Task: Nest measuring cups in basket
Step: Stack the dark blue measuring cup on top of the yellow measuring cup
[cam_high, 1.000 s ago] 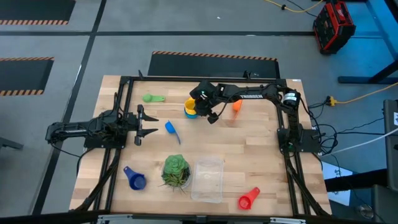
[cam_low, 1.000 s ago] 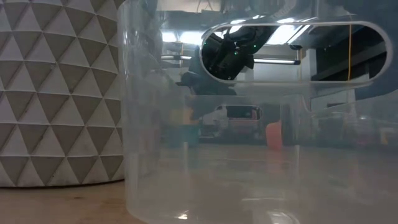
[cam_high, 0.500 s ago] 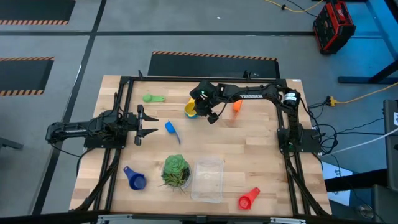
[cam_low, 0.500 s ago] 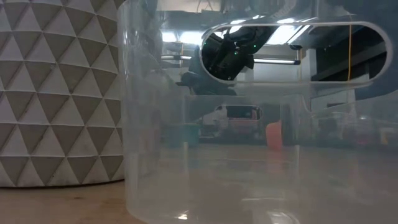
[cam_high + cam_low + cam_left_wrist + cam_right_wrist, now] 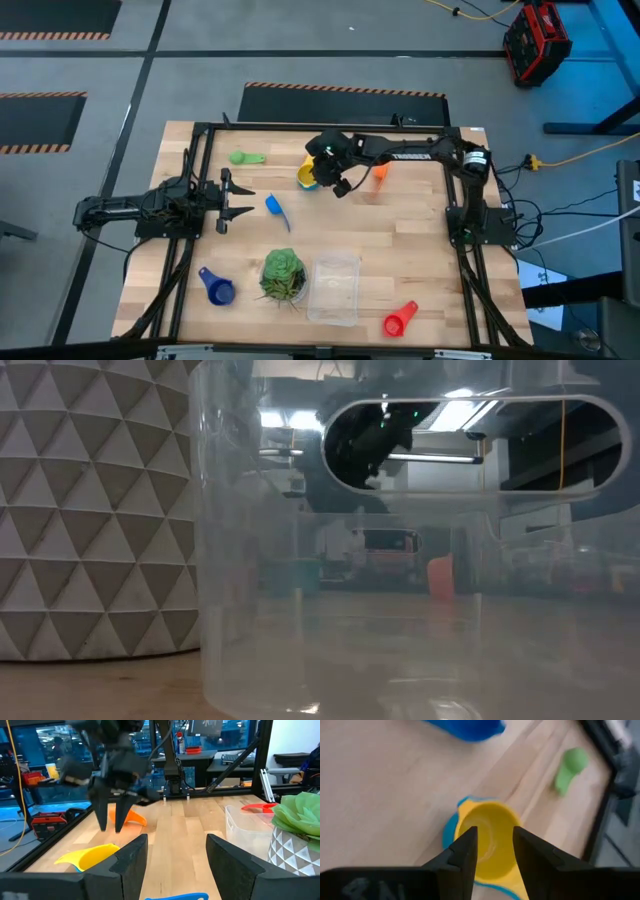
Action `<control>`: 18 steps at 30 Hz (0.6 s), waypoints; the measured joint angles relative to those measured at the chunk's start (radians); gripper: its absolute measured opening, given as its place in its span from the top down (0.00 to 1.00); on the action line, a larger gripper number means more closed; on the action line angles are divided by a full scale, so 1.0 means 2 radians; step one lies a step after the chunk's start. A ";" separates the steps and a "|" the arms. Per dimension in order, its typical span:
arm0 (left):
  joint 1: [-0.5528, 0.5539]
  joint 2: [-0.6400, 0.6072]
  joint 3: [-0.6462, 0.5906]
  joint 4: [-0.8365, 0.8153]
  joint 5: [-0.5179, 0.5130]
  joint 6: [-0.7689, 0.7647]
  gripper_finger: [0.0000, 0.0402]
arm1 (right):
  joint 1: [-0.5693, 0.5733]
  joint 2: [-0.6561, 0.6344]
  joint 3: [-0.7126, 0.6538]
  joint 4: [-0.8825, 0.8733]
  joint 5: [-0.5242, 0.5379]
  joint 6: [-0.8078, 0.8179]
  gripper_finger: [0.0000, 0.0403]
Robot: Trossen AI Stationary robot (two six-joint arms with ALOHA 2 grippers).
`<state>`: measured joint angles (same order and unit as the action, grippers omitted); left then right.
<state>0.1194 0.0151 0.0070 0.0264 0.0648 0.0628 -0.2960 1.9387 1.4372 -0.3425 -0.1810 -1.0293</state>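
A yellow measuring cup [image 5: 487,842] sits inside a light blue one [image 5: 451,832] on the table's far half, also in the high view [image 5: 307,176]. My right gripper [image 5: 111,817] hangs just above them, open by a narrow gap and empty, fingers slanting down. Other cups lie loose on the table: green [image 5: 246,157], orange [image 5: 380,171], blue [image 5: 276,208], dark blue [image 5: 216,288] and red [image 5: 399,321]. The clear basket [image 5: 335,288] stands near the front edge. My left gripper [image 5: 235,200] waits open at the table's left.
A green leafy ball in a white patterned pot [image 5: 283,275] stands right beside the basket's left side. In the low view the pot [image 5: 95,510] and the basket's wall [image 5: 400,610] fill the foreground. Bare wood lies between the basket and the yellow cup.
My right gripper has risen a little above the yellow cup. The gap between its fingers looks the same. The yellow cup has gone down into the light blue one on the table.
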 joint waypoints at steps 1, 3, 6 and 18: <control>0.000 0.000 0.000 0.001 0.000 0.000 0.52 | 0.004 -0.008 0.000 -0.009 0.003 0.001 0.68; 0.000 0.000 0.000 0.002 0.001 0.000 0.52 | 0.011 -0.028 0.000 -0.022 0.007 0.004 0.68; 0.000 0.000 0.000 0.004 0.001 0.000 0.52 | 0.023 -0.060 0.000 -0.052 0.009 0.044 0.68; 0.000 0.000 0.000 0.005 0.000 -0.003 0.52 | 0.056 -0.192 0.000 -0.222 0.096 0.234 0.68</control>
<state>0.1196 0.0147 0.0067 0.0372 0.0658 0.0574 -0.1842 1.5539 1.4372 -0.7866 0.0108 -0.5620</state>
